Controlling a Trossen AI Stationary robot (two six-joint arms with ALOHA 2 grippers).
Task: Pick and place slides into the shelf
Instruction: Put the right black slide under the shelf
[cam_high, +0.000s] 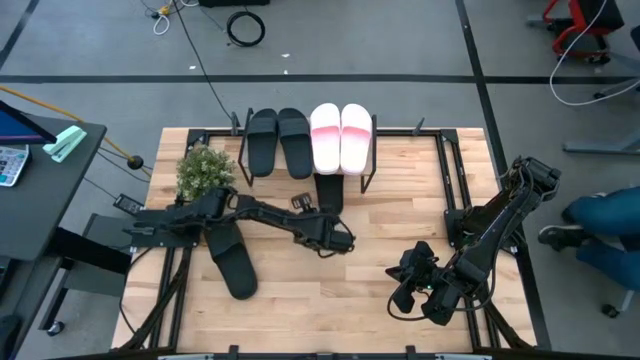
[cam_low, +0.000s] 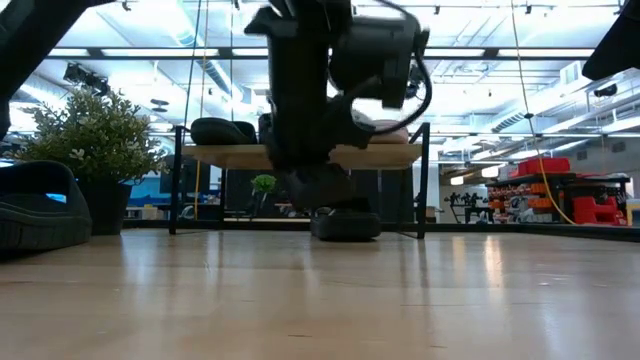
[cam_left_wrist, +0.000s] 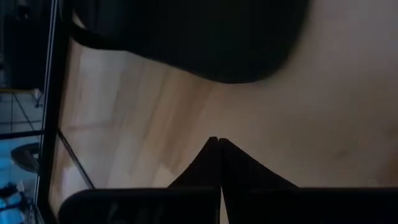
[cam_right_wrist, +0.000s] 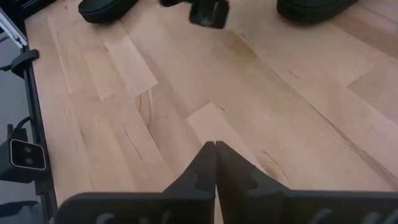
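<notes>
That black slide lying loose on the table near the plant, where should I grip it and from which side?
Probably take the black slide by its wide strap, coming straight down from above. It lies flat, sole down and angled on the table, clear of the plant, so the strap is likely the only raised part the fingers could close across. The left gripper, shut and empty, is nearer than the right gripper.
</notes>
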